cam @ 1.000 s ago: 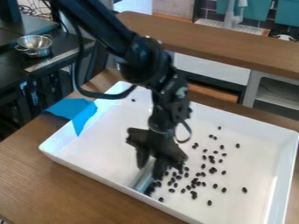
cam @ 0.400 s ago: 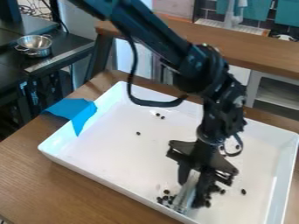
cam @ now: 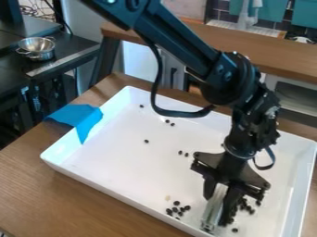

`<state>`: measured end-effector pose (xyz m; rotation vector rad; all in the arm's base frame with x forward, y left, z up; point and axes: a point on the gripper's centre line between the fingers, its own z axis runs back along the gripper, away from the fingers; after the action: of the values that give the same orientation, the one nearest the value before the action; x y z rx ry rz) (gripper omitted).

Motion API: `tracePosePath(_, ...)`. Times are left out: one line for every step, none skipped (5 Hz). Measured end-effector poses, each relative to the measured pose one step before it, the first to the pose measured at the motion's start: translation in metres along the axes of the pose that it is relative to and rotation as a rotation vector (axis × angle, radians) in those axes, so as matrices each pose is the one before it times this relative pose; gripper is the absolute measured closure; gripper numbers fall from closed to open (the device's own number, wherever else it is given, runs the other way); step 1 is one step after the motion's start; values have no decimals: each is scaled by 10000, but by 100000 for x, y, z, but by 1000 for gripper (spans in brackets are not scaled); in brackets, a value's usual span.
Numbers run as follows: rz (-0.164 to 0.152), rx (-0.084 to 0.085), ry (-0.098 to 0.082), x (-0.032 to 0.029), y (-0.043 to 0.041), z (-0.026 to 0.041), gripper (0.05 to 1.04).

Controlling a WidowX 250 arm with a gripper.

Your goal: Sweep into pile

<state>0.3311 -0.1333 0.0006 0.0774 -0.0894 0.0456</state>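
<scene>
Here, small black beans (cam: 177, 203) are scattered and clustered in the white rectangular tray (cam: 123, 159); rightward, a pale, flat sweeping tool (cam: 214, 209) is seemingly clamped by the black two-finger gripper (cam: 220, 199), beside which more beans are bunched.

a lab, by the robot arm (cam: 180, 39) and tangled cables (cam: 38, 11).

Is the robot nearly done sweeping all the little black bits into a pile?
Partly, I'd say. Done: some black bits are bunched beside the sweeping tool. In hand: the gripper holds that tool down in the white tray. Left: another bunch sits on the tool's other side, and stray bits lie farther back, so it isn't one pile yet.
</scene>
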Motion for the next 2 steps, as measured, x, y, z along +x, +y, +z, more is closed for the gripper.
tracePosePath(10,-682,375,84,1381,2077,722)
tracePosePath(608,-873,-132,1943,3916,4341,722)
